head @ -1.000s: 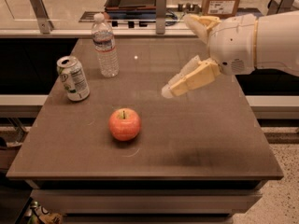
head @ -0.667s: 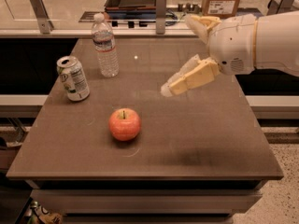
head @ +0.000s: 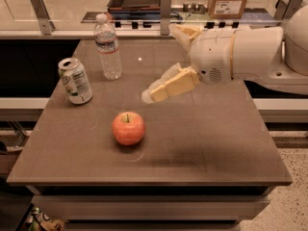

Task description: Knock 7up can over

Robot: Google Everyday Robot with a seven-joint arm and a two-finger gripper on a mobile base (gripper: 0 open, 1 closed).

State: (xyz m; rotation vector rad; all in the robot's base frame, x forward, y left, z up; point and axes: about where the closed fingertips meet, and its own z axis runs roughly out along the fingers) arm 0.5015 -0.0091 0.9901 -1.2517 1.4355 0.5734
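High front cam, tool [head: 148, 96] mid-frame

White glossy arm [head: 250, 52] was bulky and rounded, thin tan seam ring around the casing, small perforated grille patch near the wrist, cream-yellow wedge-shaped hand [head: 153, 94] sat over mid-bench [head: 216, 143], paler at tip

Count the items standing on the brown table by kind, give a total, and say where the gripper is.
Cans: 1, the 7up can
Bottles: 1, the water bottle
Fruit: 1, the apple
Total: 3
The gripper hovers over the table, apart from the can.
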